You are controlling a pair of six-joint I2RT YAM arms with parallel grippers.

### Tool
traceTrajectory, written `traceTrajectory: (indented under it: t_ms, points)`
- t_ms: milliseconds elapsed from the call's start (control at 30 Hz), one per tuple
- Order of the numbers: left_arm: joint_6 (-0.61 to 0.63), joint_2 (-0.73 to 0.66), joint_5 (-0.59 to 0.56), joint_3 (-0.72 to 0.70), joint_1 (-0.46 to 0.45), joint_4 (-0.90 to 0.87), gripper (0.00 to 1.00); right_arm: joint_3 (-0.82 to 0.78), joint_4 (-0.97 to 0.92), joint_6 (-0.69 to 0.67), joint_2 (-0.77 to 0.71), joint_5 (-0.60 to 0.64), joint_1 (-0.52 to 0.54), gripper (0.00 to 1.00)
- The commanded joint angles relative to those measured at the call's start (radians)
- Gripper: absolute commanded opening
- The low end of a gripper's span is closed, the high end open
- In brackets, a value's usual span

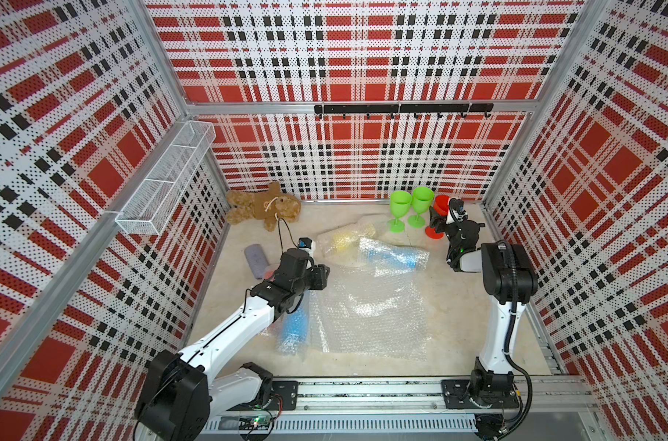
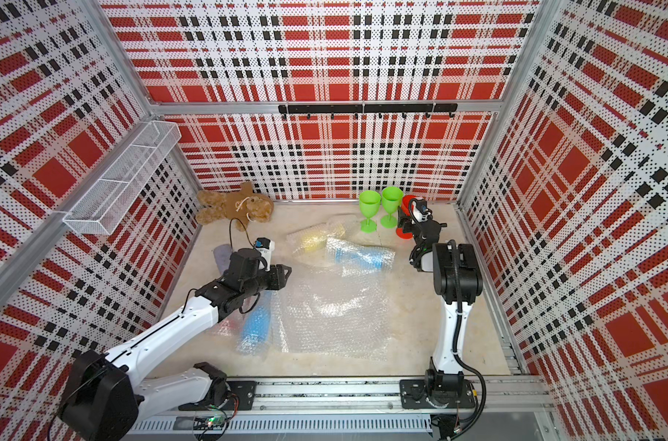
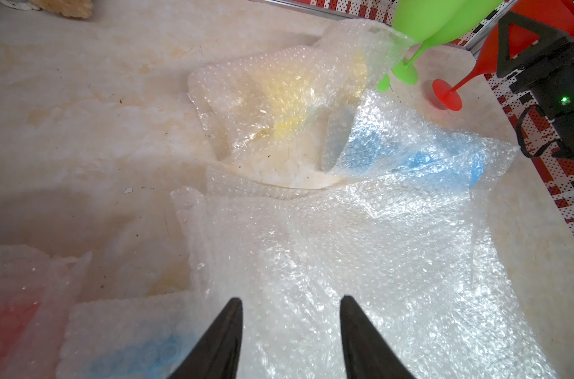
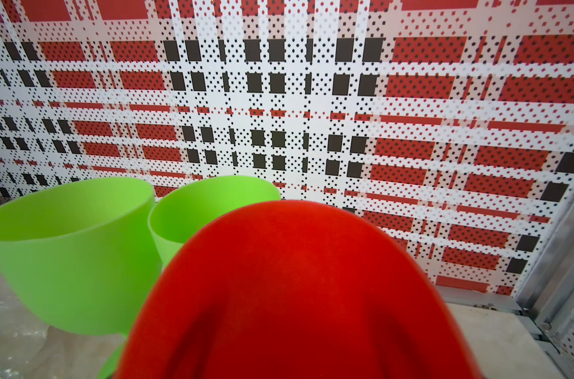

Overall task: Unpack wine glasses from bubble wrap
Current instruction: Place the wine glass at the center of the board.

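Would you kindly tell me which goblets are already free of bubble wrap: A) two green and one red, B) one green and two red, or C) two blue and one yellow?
A: a green goblet, a second green goblet and a red goblet show bare plastic.

Overhead pair facing down, wrist views close, low
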Motion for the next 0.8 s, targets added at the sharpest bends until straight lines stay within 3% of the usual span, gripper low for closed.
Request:
traceTrajectory:
  t_ms: [0,767]
  points:
    - [0.001,0.001,0.007,-0.006,0.008,0.021,0.51,0.029,0.007,-0.014,0.022,-0.018,-0.008,0.81]
    - [0.003,-0.008,-0.002,-0.009,0.009,0.017,0.51,0.048,-0.018,0.005,0.025,-0.006,-0.007,0.88]
